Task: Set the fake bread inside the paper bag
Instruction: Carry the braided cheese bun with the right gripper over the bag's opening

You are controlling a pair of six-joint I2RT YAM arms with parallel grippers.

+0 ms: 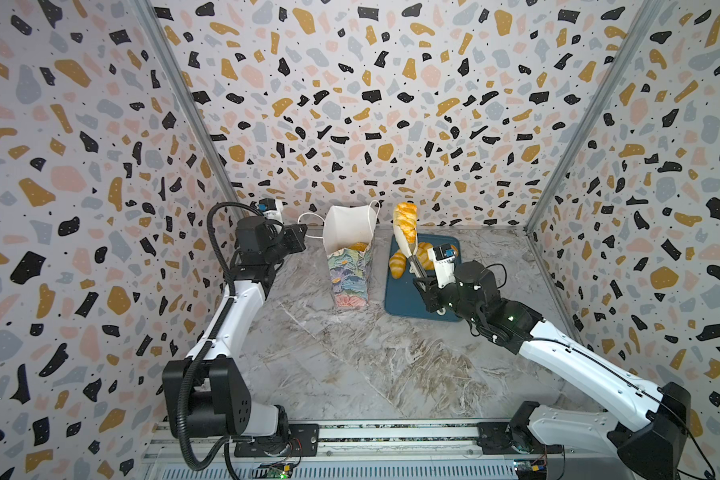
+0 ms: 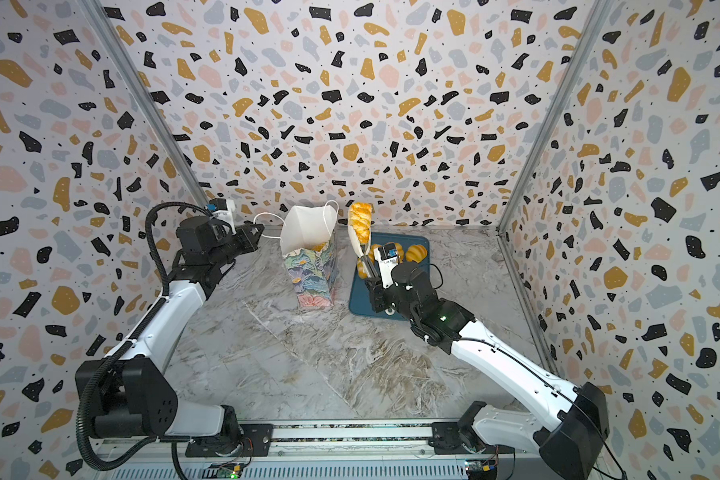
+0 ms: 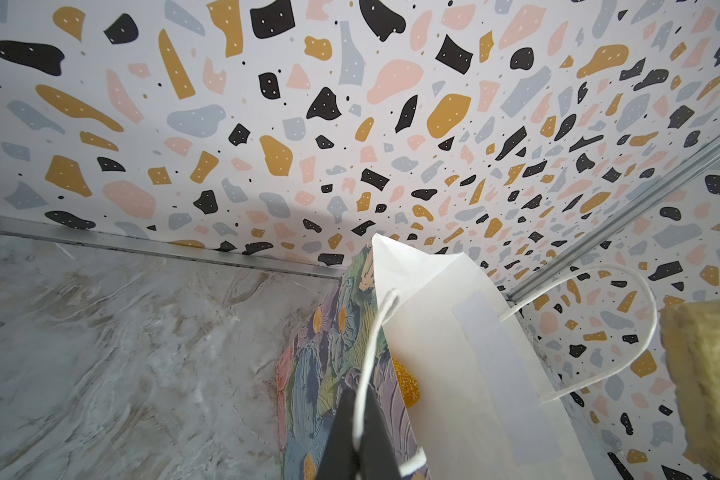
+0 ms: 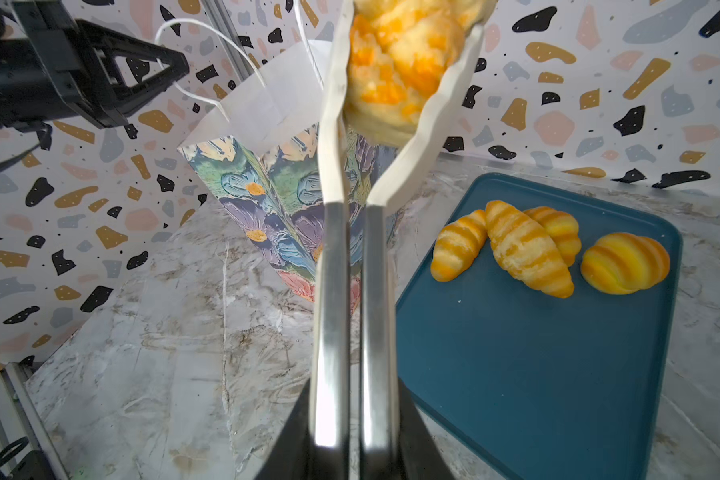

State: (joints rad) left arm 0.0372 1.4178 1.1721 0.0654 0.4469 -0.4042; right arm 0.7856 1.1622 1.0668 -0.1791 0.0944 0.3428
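Tongs (image 1: 413,261) sat clamped in the right gripper (image 1: 422,279) in a top view, its jaws narrow around the metal handles. Their white tips pinched the held pastry (image 1: 406,220), which was lifted clear of the blue tray (image 1: 404,301) and hung just right of the paper bag (image 1: 348,270). The pastry's long axis ran on in line with the tongs, up and away from my right wrist, so I judged that the bag's open mouth lay a short sidestep to its left. In both top views the left gripper (image 2: 255,231) reached in at the bag's far side, well apart from the pastry, and an orange piece (image 2: 319,247) showed inside the bag. From the left wrist I saw the dark fingers (image 3: 337,440) closed tight on the cord handle (image 3: 368,353), which I took to be holding the mouth open. The white inner wall faced me, and the held pastry loomed at the edge of the frame, beyond the bag's far rim. From the right wrist the tong arms ran almost together out to the pastry, which covered part of the bag's upper edge. Four striped pastries (image 4: 524,249) lay on the tray off to the side. I reckoned the right arm, already carrying the load, was the one to swing it over the rim, while the left only steadied the bag.
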